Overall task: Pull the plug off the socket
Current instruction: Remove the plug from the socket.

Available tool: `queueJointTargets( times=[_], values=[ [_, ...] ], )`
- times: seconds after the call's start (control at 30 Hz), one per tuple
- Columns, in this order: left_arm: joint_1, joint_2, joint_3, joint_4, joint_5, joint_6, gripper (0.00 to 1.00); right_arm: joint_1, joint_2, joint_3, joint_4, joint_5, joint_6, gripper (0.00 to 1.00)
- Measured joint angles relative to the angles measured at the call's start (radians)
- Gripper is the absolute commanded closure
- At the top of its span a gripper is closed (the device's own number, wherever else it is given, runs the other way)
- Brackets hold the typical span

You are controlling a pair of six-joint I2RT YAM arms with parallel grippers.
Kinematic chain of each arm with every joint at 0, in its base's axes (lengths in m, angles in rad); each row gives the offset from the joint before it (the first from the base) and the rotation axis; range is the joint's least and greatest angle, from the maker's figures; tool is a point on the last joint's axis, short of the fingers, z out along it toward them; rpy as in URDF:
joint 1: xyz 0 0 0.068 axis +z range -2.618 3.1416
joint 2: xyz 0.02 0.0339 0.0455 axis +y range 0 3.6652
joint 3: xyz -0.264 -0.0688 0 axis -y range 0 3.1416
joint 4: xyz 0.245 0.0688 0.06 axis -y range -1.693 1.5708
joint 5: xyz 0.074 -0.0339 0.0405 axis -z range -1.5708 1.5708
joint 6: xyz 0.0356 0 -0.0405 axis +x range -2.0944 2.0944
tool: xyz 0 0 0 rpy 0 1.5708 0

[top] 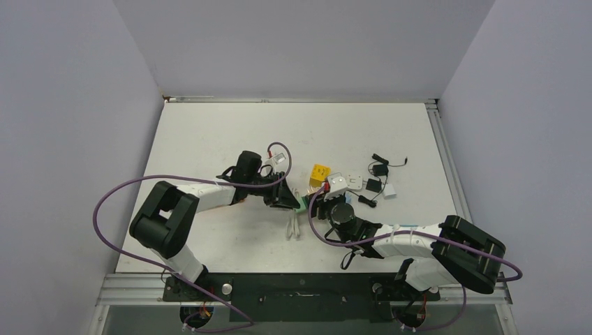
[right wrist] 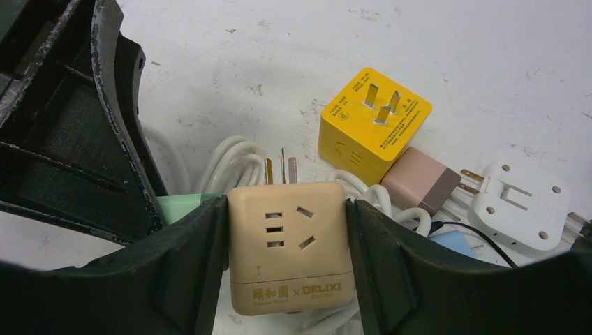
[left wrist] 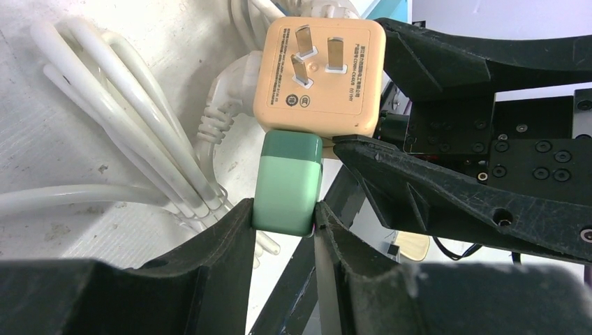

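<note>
Jaws of our left gripper (left wrist: 283,227) pinch one green plug (left wrist: 286,183), seated in one beige socket (right wrist: 290,244) that our right gripper (right wrist: 286,269) clamps on the worktop (top: 209,139).

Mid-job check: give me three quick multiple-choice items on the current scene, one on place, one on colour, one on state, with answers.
1. Where is the yellow cube adapter?
A. On the table behind the beige socket cube
B. In the left end effector
C. On top of the beige cube

2. What colour is the plug that the left end effector holds?
A. Yellow
B. Green
C. Pink

3. What state is the plug in?
A. Lying free
B. Seated against the beige socket cube
C. Dangling from a cable

Answers: 1 A, the right wrist view shows it resting beyond the cube. 2 B, the left wrist view shows green between the fingers. 3 B, it butts against the cube, which the right end effector clamps.
</note>
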Motion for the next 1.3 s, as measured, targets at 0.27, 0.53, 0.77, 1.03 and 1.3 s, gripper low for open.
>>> queueJointTargets(
  times=[0.27,0.53,0.77,1.03,1.3],
  values=[
    [0.009,0.0,-0.02,0.07,0.034,-0.03,0.88,-0.006,0.0,0.0,0.007,0.0,0.015,0.95],
    [0.025,-0.023,-0.06,0.171,0.043,-0.084,0.88,-0.02,0.024,0.02,0.014,-0.004,0.05,0.95],
    [0.032,-0.036,-0.064,0.157,0.022,-0.075,0.89,-0.022,0.038,0.032,0.014,-0.006,0.056,0.95],
    [0.037,-0.042,0.014,-0.06,-0.029,0.03,0.91,-0.056,0.036,0.033,-0.002,-0.094,0.074,0.34],
    [0.114,-0.037,0.014,-0.11,-0.011,0.037,0.91,-0.123,-0.013,0.037,-0.014,-0.163,0.062,0.1]
  ],
)
